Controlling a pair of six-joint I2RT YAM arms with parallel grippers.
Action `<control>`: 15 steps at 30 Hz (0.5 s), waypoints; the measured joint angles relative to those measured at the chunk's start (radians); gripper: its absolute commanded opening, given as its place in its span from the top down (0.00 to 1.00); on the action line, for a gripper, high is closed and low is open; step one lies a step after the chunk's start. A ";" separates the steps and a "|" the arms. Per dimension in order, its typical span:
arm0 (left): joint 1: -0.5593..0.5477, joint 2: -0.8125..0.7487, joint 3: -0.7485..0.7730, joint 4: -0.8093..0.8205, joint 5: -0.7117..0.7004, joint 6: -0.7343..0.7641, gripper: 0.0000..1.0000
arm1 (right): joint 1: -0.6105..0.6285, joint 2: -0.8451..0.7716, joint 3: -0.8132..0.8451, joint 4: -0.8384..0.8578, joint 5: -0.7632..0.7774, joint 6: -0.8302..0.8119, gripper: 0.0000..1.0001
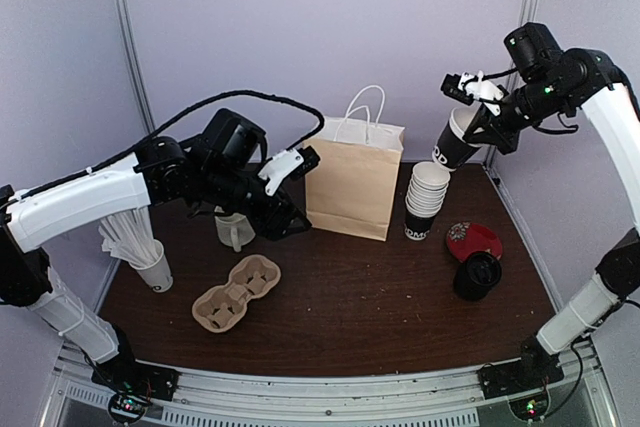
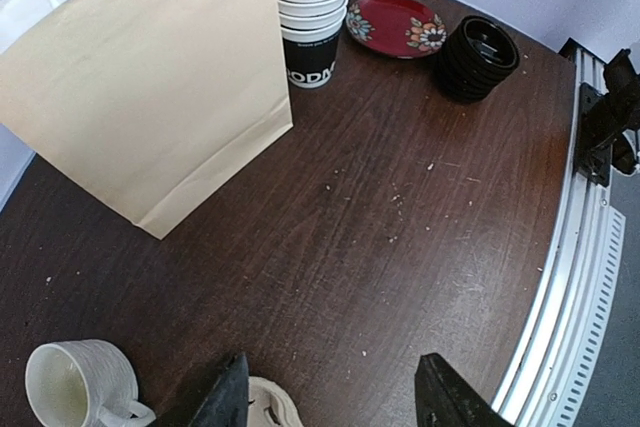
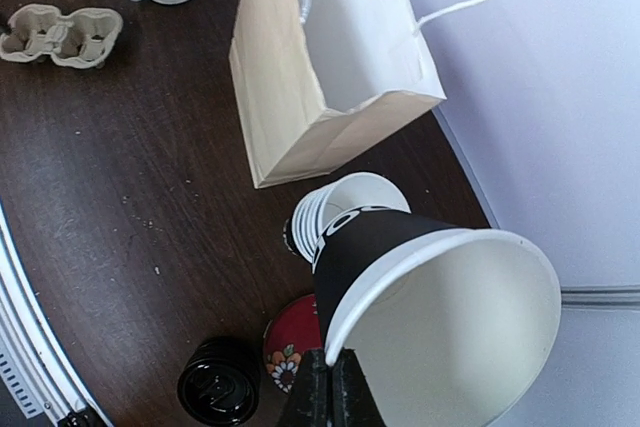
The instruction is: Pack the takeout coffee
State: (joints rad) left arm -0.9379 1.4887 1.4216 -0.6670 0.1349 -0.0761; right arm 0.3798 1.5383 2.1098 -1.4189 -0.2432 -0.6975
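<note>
On my left, the left arm [image 1: 95, 197] reaches in from the left edge of the worktop [image 1: 380, 297], forearm roughly level and wrist bent downward. The left claw [image 2: 335, 397] hangs above the surface with its fingers spread and nothing between them. Below that arm, a white cup of white sticks [image 1: 152, 269] stands by the left edge. To its right a cardboard cup carrier [image 1: 237, 292] lies toward the near edge, both wells bare. A white ceramic mug [image 1: 232, 230] sits just behind the carrier, under the wrist. At the middle of the far edge a brown paper bag [image 1: 352, 187] stands upright, mouth open, white handles up. Just right of the bag is a stack of cups [image 1: 427, 197], and further right a red plate [image 1: 474, 240] lies near the right edge. A stack of black lids [image 1: 477, 275] sits just on the plate's near side. The right arm [image 1: 610, 127] rises from the near right corner and arches over toward the far right corner. There the right claw [image 3: 330, 377] is pinched on the rim of a black paper cup [image 1: 452, 147]. That cup is lidless, tilted, and held in the air above the stack.
</note>
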 measured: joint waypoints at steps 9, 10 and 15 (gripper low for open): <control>0.000 -0.043 -0.031 0.029 -0.126 -0.008 0.38 | 0.241 -0.169 -0.403 0.039 -0.098 -0.063 1.00; 0.000 -0.048 -0.037 0.032 -0.144 -0.010 0.37 | 0.285 -0.169 -0.447 0.051 -0.095 -0.066 1.00; 0.003 -0.071 -0.075 0.045 -0.246 -0.032 0.35 | 0.452 -0.106 -0.545 0.116 -0.087 -0.065 1.00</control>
State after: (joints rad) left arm -0.9344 1.4178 1.3464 -0.6224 -0.1108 -0.1078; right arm 0.8322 1.4326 1.5650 -1.3025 -0.3302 -0.7624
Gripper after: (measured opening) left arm 0.634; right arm 0.022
